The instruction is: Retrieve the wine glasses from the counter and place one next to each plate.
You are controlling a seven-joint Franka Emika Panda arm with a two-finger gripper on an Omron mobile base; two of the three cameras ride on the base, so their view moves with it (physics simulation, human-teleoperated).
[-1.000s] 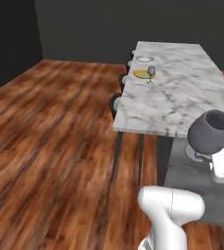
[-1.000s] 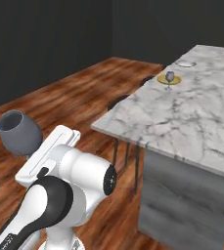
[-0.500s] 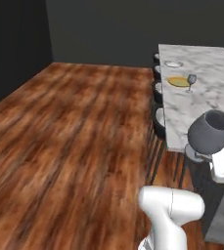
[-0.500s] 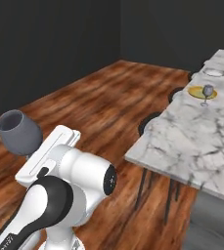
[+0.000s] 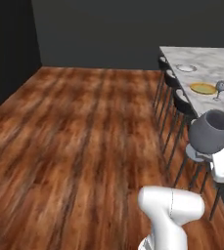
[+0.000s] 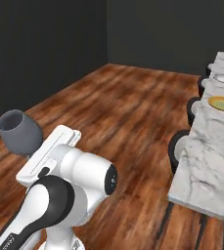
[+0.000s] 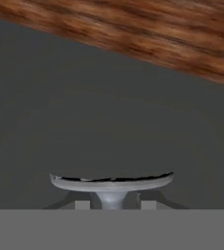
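- The two-finger gripper [image 7: 112,205] is holding a smoky grey-blue goblet with a rounded bowl [image 5: 211,132] by its short stem; in the hand view the stem is sitting between the dark tips, with the round foot spreading just above them.
- The goblet is riding upright at the end of the white arm, over the wooden floor, near the base and well apart from the long white grey-veined marble island [image 5: 216,73].
- Judged from the pictures, the carrying step is in hand: one glass is in the grip and is being brought toward the plates.
- Far along the island a small round yellow plate with a greenish centre [image 5: 203,88] is lying, with a second small grey-blue wine glass [image 5: 220,89] standing just beside it on its right.
- Farther still sits a small round white plate with a grey patterned rim [image 5: 186,68], and no glass is showing next to it, so that place seems to be the one waiting.
- The next move is calling for getting within reach of the far end, then lowering the foot flat onto bare marble beside the white plate.
- Black round stools [image 5: 178,101] are lining the island's left side.
- The carried goblet is looking dark, matte and thick-walled, its open mouth facing up.
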